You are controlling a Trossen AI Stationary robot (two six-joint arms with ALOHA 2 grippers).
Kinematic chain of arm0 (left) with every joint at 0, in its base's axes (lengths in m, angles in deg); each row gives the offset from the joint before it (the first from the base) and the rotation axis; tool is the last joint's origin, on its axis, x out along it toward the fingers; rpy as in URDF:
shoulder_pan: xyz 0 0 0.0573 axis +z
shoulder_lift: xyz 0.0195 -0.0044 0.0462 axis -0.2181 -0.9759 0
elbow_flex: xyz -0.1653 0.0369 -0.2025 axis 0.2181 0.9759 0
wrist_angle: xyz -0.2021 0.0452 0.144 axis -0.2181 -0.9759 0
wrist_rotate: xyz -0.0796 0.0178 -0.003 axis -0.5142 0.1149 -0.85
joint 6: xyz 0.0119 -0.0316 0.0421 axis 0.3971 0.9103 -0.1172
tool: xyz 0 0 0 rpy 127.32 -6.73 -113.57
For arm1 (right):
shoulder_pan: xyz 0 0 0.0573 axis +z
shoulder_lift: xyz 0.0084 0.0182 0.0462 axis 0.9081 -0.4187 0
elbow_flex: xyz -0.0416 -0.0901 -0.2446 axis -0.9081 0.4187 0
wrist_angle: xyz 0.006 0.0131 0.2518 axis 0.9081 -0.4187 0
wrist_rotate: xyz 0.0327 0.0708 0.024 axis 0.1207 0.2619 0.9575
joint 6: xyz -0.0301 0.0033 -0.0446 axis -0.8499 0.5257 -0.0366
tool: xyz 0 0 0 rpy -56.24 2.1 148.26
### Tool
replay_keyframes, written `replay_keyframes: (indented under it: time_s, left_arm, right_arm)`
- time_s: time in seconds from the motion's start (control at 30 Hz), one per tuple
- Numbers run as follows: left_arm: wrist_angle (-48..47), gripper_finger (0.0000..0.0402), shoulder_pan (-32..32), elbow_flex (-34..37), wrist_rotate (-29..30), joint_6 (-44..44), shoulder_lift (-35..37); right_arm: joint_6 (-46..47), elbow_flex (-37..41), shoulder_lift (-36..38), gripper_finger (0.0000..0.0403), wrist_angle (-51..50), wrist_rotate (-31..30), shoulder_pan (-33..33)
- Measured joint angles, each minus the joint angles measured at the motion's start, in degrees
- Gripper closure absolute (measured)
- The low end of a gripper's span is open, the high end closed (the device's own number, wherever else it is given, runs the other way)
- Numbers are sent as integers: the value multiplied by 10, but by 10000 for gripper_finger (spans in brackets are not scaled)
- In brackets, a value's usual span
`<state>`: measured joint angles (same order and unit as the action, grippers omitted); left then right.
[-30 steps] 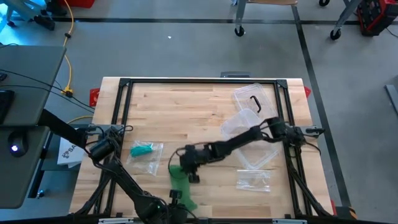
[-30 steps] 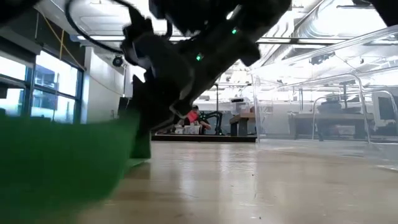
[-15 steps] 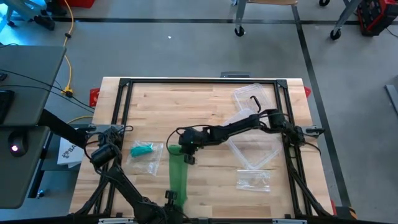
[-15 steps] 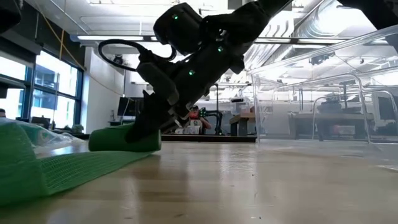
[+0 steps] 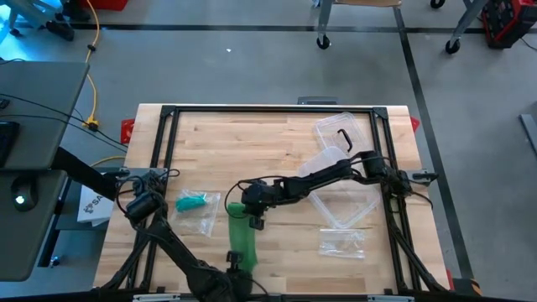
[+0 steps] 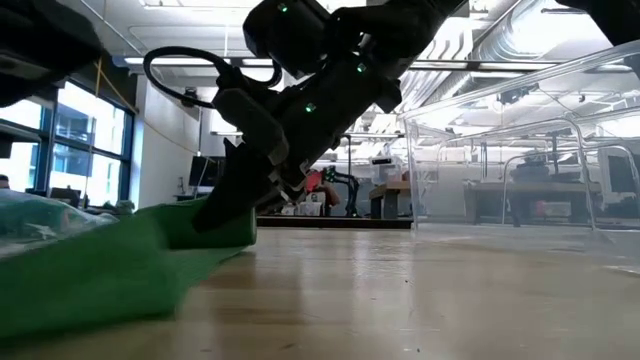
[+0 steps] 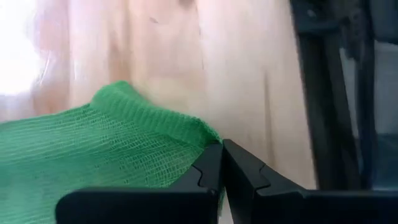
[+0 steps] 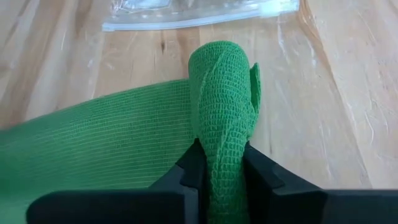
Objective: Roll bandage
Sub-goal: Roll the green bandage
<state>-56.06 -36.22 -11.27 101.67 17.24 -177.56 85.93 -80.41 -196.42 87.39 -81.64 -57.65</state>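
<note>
A green mesh bandage lies as a strip running from the table's middle toward its near edge. Its far end is wound into a small roll. My right gripper is shut on that roll, low over the table; it also shows in the low view. My left gripper is at the near edge, shut on the strip's near end. My left gripper pinches the strip's near end at its ribbed edge between its two shut fingers. That end is held a little above the table, and the strip sags slack toward the roll. My right gripper pinches the roll's near part between its two fingers, which lie along the roll. The fingers slant down from the table's right. The roll sits at table level, with the strip running off its side.
A clear bag with a teal item lies left of the bandage. Clear plastic containers and a lid stand at the back right, also in the low view. An empty zip bag lies at the front right.
My right gripper carried the roll toward the far edge, drawing the strip out long and flat, then came back a little toward the near edge. The strip has gone from bunched up to longer and flatter. Both grippers have stayed shut.
</note>
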Motion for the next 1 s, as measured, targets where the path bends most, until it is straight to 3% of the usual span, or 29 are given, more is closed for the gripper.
replay_keyframes:
  time_s: [0.13, 0.47, 0.7, 0.8, 1.0]
  left_arm:
    - [0, 368, 9, 0, 3, -4, 0]
    - [-2, 256, 20, -1, 12, -7, 0]
    - [3, 244, 12, -4, 47, -9, -1]
    - [-11, 245, 7, -4, 51, 23, 11]
    - [-178, 245, -17, 27, 185, 204, 90]
  right_arm:
    - [0, 0, 0, 351, 2, 0, 0]
    - [11, 0, 0, 351, 4, 7, 4]
    - [11, 0, -1, 351, 4, 7, 4]
    - [11, 0, -1, 351, 4, 8, 4]
    - [11, 0, -1, 351, 4, 9, 4]
